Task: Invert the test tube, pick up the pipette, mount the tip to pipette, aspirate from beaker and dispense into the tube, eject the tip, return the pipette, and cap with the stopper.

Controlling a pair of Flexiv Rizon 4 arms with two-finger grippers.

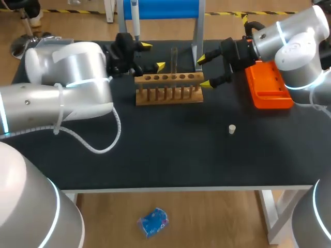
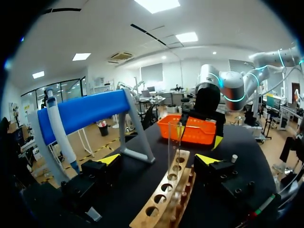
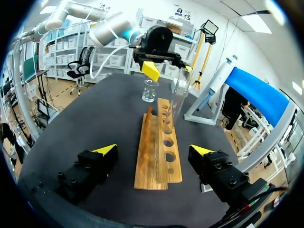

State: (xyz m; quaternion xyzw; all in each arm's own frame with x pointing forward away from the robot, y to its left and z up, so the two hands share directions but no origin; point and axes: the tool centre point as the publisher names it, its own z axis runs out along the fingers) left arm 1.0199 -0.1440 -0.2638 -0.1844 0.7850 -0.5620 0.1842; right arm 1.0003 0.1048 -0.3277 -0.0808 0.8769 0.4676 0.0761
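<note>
Test tube is seen upright in the wooden rack in the head view. The left gripper is held at the rack's left end and the right gripper at its right end, both with fingers spread and nothing pinched. The pipette is hung on the blue stand behind the rack. The stopper lies in front of the rack, well apart.

In the left wrist view the tube's upper end looks open, so inversion is judged done and pipette pick-up next. For that, the left gripper would have to be lifted from the rack toward the stand without brushing the tube.

In the right wrist view the beaker is seen past the rack's far end. Dark table shows on both sides of the rack, and this is judged room enough for withdrawal.
</note>
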